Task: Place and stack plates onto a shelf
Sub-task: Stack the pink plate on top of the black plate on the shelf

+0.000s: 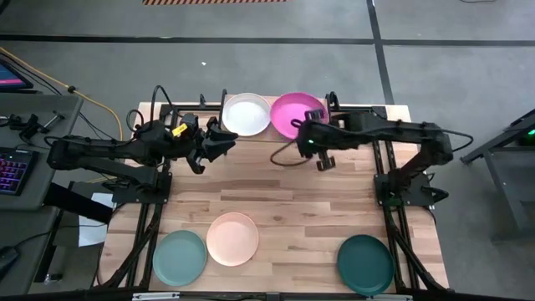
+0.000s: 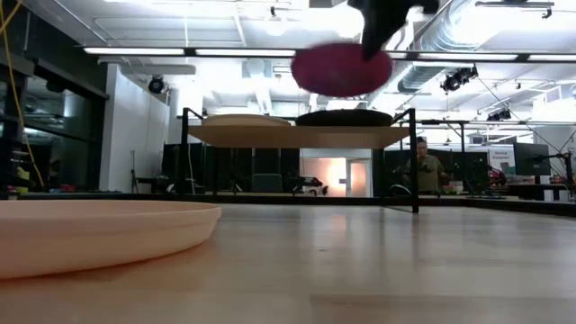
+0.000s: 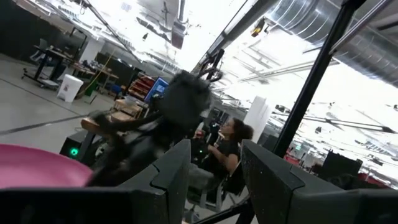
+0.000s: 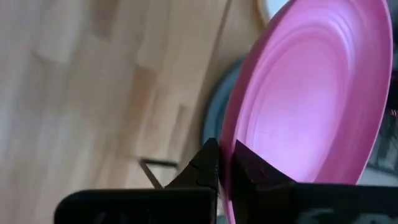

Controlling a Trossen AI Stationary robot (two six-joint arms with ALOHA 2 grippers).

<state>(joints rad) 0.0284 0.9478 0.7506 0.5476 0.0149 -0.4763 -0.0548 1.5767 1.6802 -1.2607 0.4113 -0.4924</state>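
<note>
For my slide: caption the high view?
Right claw holds magenta plate above shelf beside white plate.

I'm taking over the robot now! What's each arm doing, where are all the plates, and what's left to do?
Right end effector: shut on the pink plate's rim, holding it above the shelf.
Left end effector: open, empty, waiting near the white plate.
Done: white plate and black plate lie on the shelf.
Left: set the pink plate down, probably on the black one. The blue-green plate, peach plate and teal plate wait on the table's near edge.
</note>
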